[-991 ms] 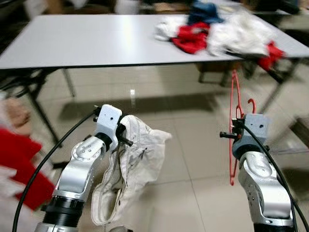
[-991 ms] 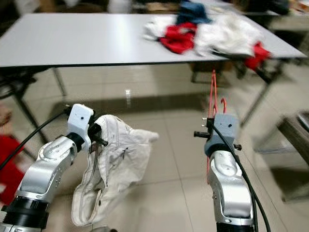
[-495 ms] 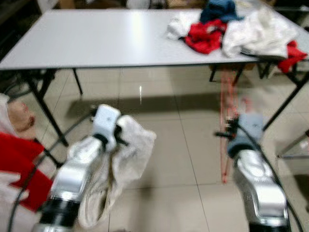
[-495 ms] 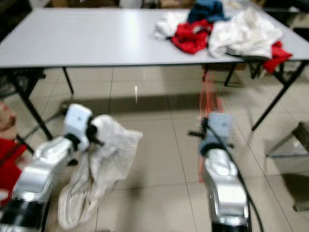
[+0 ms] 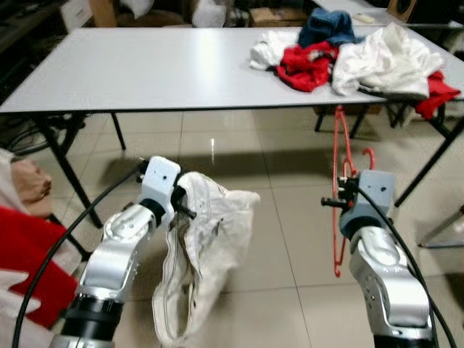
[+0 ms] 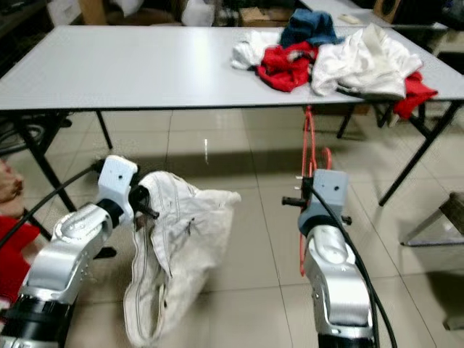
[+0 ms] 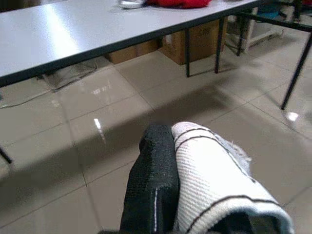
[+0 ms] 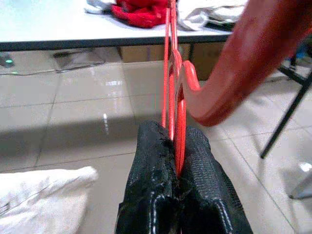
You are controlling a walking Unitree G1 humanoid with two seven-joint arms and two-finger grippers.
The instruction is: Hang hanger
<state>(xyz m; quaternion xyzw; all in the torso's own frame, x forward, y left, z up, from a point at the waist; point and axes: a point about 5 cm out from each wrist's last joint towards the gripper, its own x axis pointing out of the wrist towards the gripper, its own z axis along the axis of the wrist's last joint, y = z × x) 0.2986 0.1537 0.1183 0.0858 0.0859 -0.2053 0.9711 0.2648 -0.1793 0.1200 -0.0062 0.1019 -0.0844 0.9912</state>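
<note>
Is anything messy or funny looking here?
Yes. A jumbled heap of clothes sits on the grey table, with one red piece slipping over the edge. The left gripper holds a white garment hanging crumpled, not yet on the red hanger pinched in the right gripper.

Open floor (image 5: pixel 290 239) before table (image 5: pixel 145 69)

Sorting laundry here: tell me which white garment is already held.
The white garment dangling from the left gripper above the floor; the other white clothes lie heaped on the grey table.
</note>
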